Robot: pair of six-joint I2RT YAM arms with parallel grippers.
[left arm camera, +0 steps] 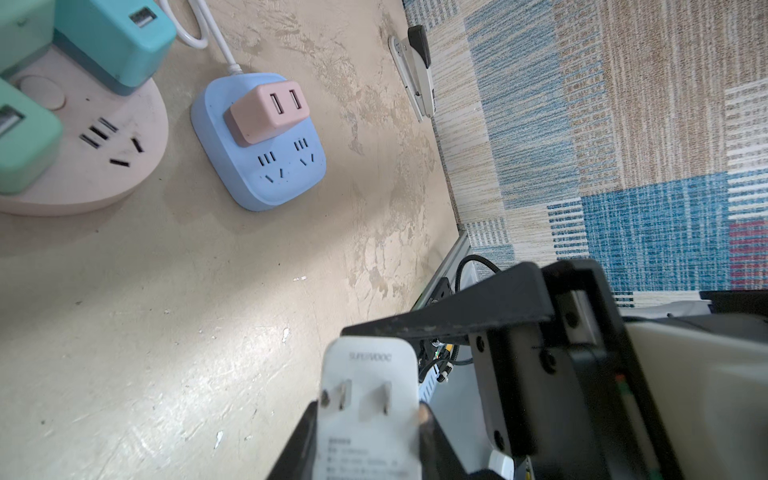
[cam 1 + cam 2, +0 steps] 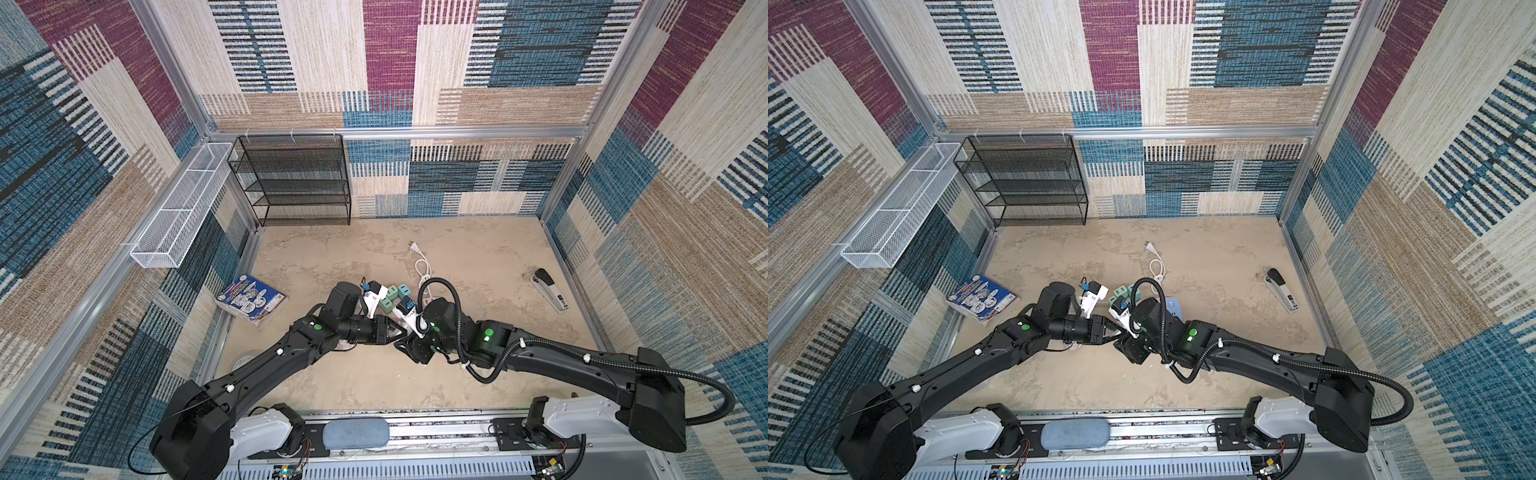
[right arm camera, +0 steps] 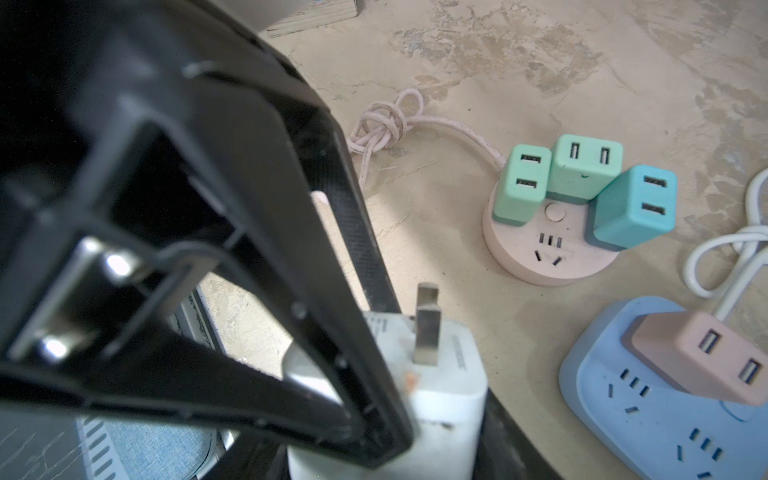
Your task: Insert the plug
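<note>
The white two-pronged charger plug (image 1: 370, 399) is off the strips and held between both arms near the middle of the mottled beige tabletop (image 2: 374, 386). It is not inserted.

Left gripper (image 1: 365, 419): clenched on the plug. In the left wrist view its black fingers (image 1: 297, 432) press against both sides of the white body, and the prongs face the camera.

Right gripper (image 2: 405, 338): also grasping the plug. In the right wrist view the white body sits low between its own fingers, with one metal prong standing up. In both top views the two grippers meet tip to tip and hide the plug.

The round pink power strip (image 3: 548, 257) lies near, apart from the plug. It carries three green and teal USB adapters (image 3: 586, 166), and one socket group is free.

The rounded-square blue power strip (image 1: 266, 166) lies just beside the pink one. It carries a pink USB adapter (image 1: 270, 112), and two socket groups are free.

A black-and-white stapler (image 2: 550, 289) lies well apart on the right.
</note>
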